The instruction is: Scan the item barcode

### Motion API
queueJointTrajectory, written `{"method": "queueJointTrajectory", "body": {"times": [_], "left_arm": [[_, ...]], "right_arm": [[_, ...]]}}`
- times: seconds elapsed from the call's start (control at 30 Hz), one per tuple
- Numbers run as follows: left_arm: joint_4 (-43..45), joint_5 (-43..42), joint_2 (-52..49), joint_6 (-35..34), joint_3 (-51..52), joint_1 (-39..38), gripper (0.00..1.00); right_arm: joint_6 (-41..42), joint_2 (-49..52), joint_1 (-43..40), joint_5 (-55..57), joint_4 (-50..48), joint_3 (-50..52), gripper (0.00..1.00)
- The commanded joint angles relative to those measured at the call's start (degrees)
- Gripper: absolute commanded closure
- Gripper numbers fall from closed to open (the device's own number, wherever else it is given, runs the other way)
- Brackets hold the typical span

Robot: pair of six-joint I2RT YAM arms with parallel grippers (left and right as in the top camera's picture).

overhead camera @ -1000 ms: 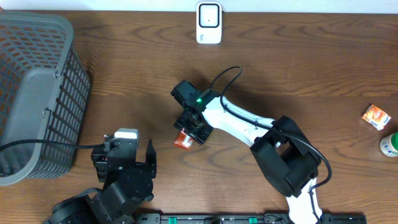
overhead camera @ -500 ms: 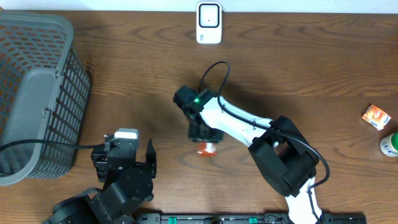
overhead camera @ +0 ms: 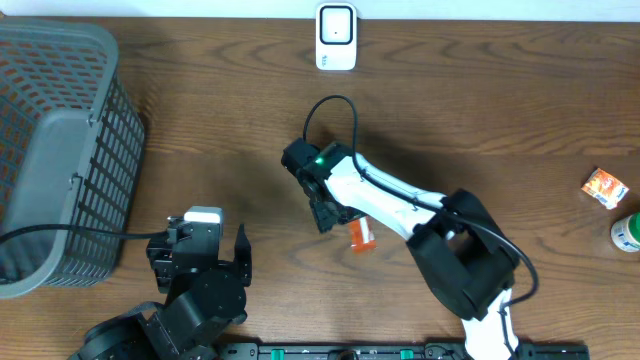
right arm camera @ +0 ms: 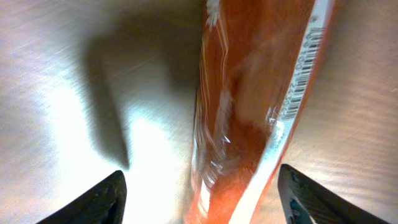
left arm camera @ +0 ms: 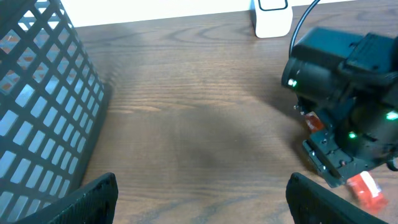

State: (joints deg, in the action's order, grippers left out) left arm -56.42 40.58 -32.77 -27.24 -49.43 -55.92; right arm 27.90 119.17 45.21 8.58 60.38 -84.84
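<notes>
Here, the dark brown wood-grain table [overhead camera: 500,110] fills the overhead view, and a large grey plastic lattice basket [overhead camera: 60,150] sits on it along the left edge of the frame. The white-and-black right arm [overhead camera: 390,200] reaches from the lower right toward the middle of the frame, a green light lit near its wrist. The black left arm [overhead camera: 200,290] sits folded at the lower left, near the basket but not touching it. A white box-shaped barcode scanner [overhead camera: 336,37] stands at the top centre of the frame, well apart from both arms. The slim orange plastic-wrapped packet [overhead camera: 361,234] lies flat on the table just below the middle of the frame, right beside the right arm's wrist. In the right wrist view it runs up the frame between the two fingertips, with a printed barcode [right arm camera: 305,74] along its right edge. The right gripper [right arm camera: 203,196] is spread wide around the packet, and neither fingertip appears to press on it. The left gripper [left arm camera: 211,202] is also spread wide, with only bare wood between its tips. A small orange-and-white pouch [overhead camera: 605,187] and, just below it, a small green-and-white round container [overhead camera: 627,232] lie at the right edge of the overhead frame.
</notes>
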Motion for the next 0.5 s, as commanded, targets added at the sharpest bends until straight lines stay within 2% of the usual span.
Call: {"method": "queueJointTrajectory", "body": {"times": [0.0, 0.2, 0.3, 0.4, 0.47], "left_arm": [[-0.09, 0.33, 0.46, -0.98, -0.2, 0.24, 0.14], [-0.09, 0.31, 0.46, -1.01, -0.2, 0.24, 0.13], [-0.09, 0.31, 0.46, -1.01, -0.2, 0.24, 0.13], [-0.09, 0.31, 0.46, -1.18, -0.2, 0.24, 0.13], [-0.09, 0.31, 0.46, -1.18, -0.2, 0.24, 0.13]], "right_arm": [[-0.96, -7.74, -0.11, -9.05, 0.57, 0.42, 0.22], [2.54, -14.95, -4.04, -11.58, 4.87, 0.42, 0.19], [3.34, -15.89, -7.54, -16.48, 6.86, 0.59, 0.21], [2.71, -15.89, -11.58, -21.18, 4.42, 3.45, 0.24], [-1.27, -15.89, -14.01, -25.57, 0.22, 7.19, 0.22]]}}
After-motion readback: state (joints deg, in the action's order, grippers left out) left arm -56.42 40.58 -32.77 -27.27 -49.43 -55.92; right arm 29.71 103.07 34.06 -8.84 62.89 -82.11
